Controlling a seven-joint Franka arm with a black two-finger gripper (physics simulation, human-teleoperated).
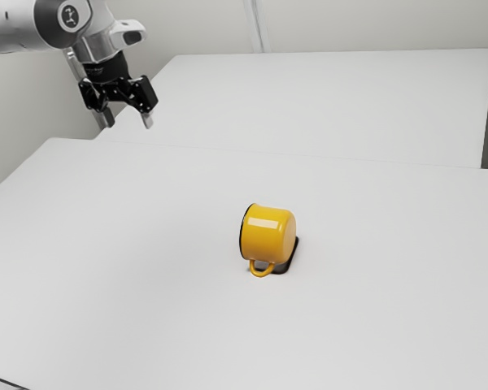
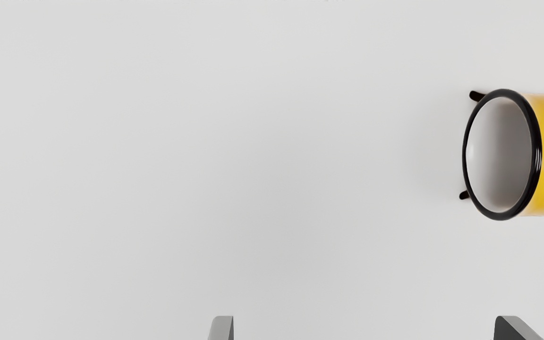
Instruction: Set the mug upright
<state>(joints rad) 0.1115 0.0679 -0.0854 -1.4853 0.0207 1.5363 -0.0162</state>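
Yellow, your mug (image 1: 264,236) lies on its side on the table (image 1: 130,301). Well apart from the mug and higher up, your gripper (image 1: 128,123) hangs spread wide.

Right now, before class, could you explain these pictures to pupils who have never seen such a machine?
This is a robot arm with a two-fingered hand. The exterior view is taken from across the table; the wrist view comes from a camera on the hand, with its fingertips at the bottom edge. On the white table, a yellow mug lies on its side, its black-rimmed mouth facing the exterior view's left. Something black sits partly hidden by the mug; I cannot tell what. The fingers are apart, holding nothing.
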